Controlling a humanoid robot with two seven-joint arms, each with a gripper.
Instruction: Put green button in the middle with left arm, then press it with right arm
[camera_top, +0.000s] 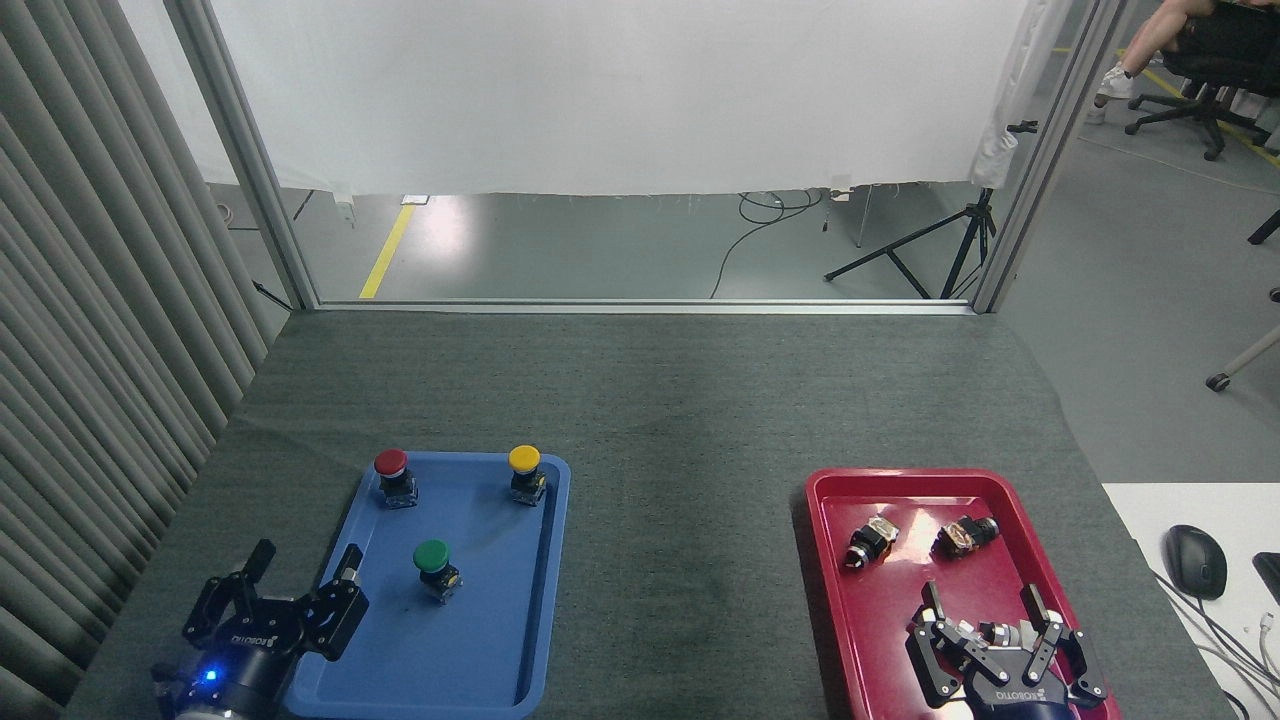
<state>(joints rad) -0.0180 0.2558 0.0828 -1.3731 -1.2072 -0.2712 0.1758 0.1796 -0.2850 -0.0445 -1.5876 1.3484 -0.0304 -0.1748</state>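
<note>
Left jaws: spread wide, nothing between them; left gripper (300, 569) hangs at the near left corner of the mat, straddling the blue tray's left rim.
Right jaws: spread wide, gripping nothing; right gripper (985, 602) sits over the near end of the red tray. A small metal part shows between the finger bases; whether it is touched cannot be told.
Green button (434, 567): upright in the blue tray (500, 660), about mid-tray, just right of the left gripper and apart from it.
Red button (393, 476): upright at the blue tray's far left corner.
Yellow button (525, 472): upright at the blue tray's far right corner.
Middle (685, 520): bare gray mat between the two trays, nothing on it.
Red tray (830, 600): near right part of the mat; two small black-and-metal parts (868, 543) lie on their sides in its far half, side by side and apart.
Mouse (1195, 561): black, on a white surface beyond the mat's right edge.
Tripod (940, 245): black, on the floor beyond the mat's far edge, under a white curtain (600, 90).
</note>
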